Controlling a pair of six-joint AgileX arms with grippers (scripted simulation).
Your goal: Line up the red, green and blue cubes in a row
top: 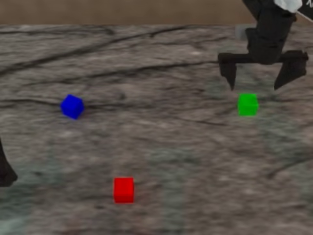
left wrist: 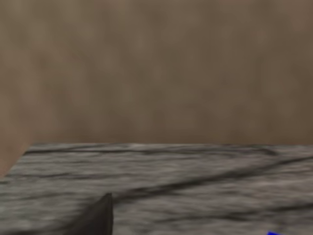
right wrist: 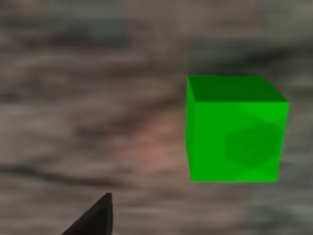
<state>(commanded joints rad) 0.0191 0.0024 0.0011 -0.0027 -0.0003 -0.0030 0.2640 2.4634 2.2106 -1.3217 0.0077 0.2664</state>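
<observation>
So far we have lined up nothing: our right gripper hangs spread open, holding nothing, just above the green cube at the table's right, the blue cube lies far left, the red cube nearer the middle front.

The green cube sits flat at the right side of the table. The blue cube lies far at the left, turned a little. The red cube rests nearer the front, between them, well apart from both.
</observation>
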